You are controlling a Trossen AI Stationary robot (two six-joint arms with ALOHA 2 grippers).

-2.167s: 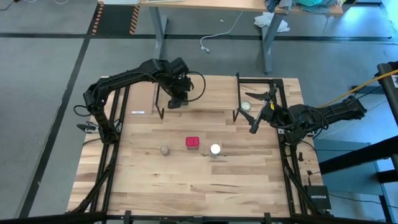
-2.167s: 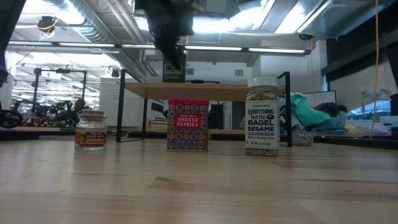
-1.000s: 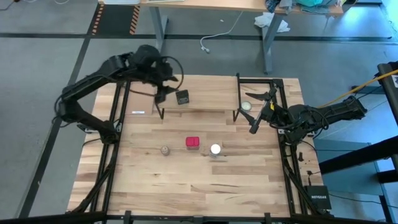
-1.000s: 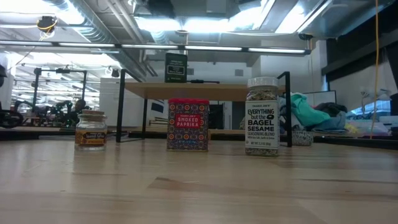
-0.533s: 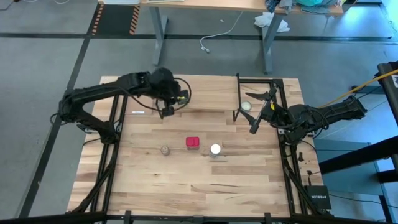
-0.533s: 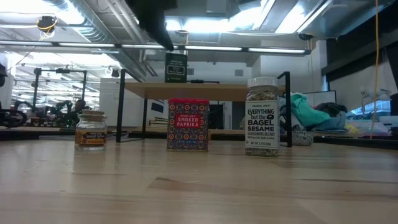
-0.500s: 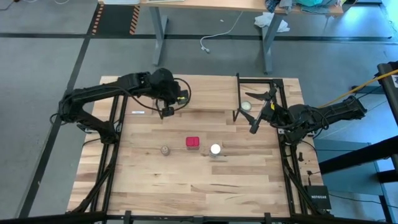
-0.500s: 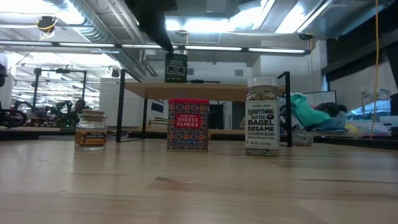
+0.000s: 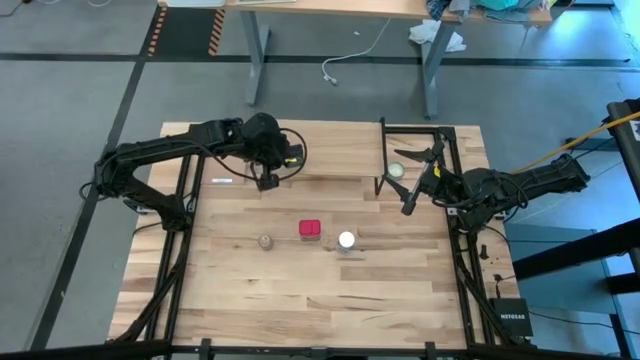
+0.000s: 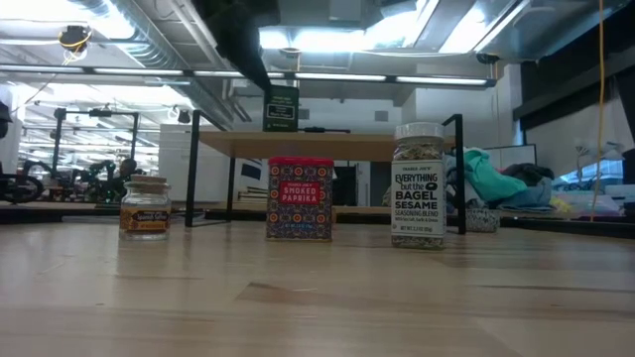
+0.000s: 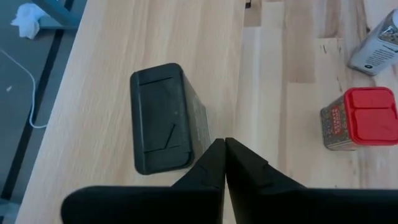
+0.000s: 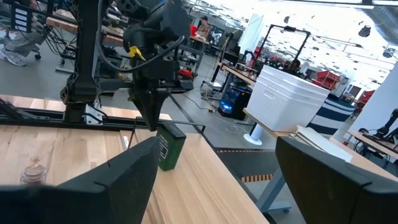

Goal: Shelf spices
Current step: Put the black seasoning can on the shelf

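Note:
The dark square tin (image 11: 163, 118) stands upright on the light-wood shelf (image 9: 335, 150), near its left end. My left gripper (image 11: 224, 146) is shut and hangs just above and beside the tin, nearer the shelf's front edge (image 9: 267, 183). On the table in front of the shelf stand the tan round jar (image 9: 265, 241), the red square box (image 9: 309, 229) and the clear white-lidded jar (image 9: 346, 240). My right gripper (image 9: 415, 180) waits open and level at the shelf's right end, holding nothing.
A short round tub stands by the shelf's right end, between my right gripper's fingers and the black shelf leg (image 9: 384, 150). Bare tabletop (image 9: 320, 300) stretches from the three containers to the near edge. Desks and a white bin (image 12: 289, 102) stand beyond the table.
My left gripper has moved from above the shelf's far left part toward the shelf's front edge, beside the dark tin, and has shut on nothing. The tin has stayed on the shelf.

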